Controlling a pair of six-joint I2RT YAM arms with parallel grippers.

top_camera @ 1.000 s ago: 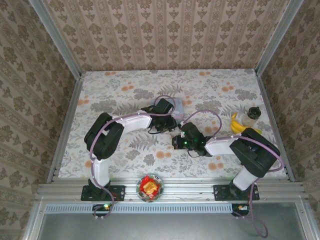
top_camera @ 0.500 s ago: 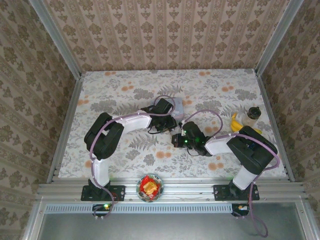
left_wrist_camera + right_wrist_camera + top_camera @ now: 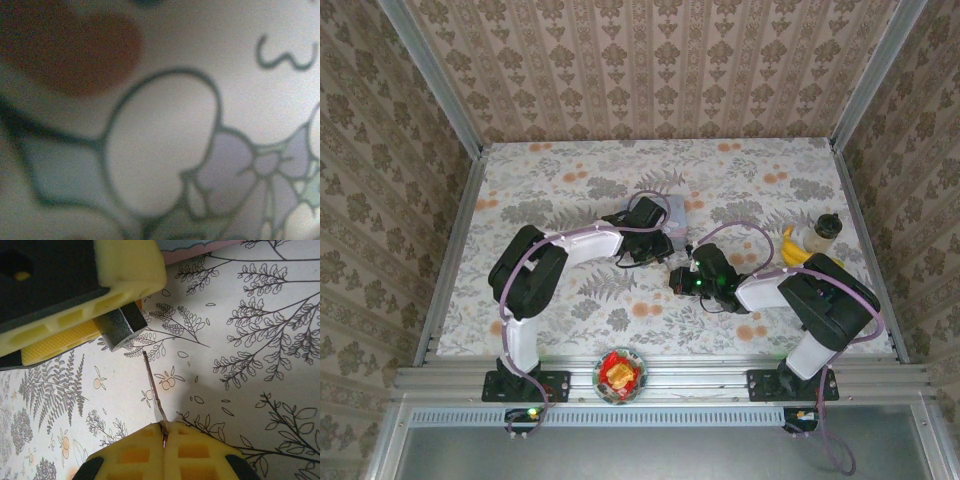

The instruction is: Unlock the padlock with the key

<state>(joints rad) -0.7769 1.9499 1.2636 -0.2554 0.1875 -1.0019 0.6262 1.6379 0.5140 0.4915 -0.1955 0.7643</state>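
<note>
Padlock (image 3: 121, 330): a dark grey metal block, seen in the right wrist view projecting from between the yellow fingers of the left gripper (image 3: 112, 310), which is clamped on it, one pale finger above and a ribbed orange-yellow pad below. The lock is raised off the table surface; its shackle is hidden inside the grip. Key (image 3: 152, 390): a thin dark sliver pinched at its lower end between the two yellow fingertips of the right gripper (image 3: 164, 436), whose jaws are closed tight on it with no visible gap. The key stands up out of that grip, leaning slightly left, and its tip ends just below the lower right corner of the padlock; contact between tip and lock cannot be confirmed. In the top view both grippers meet near the middle of the table (image 3: 540, 190), the left arm reaching in from the left and the right arm from the right. A pale printed tin (image 3: 676, 211) lies just behind the left gripper; its pink and blue edge shows at the top of the right wrist view, and the left wrist view is a blurred close look at its cartoon print, with a bow outline and a reddish patch. Well to the right lie a banana (image 3: 792, 252) and a small bottle (image 3: 819, 232), touching or nearly so. A small bowl (image 3: 620, 372) sits at the near rail between the arm bases.
</note>
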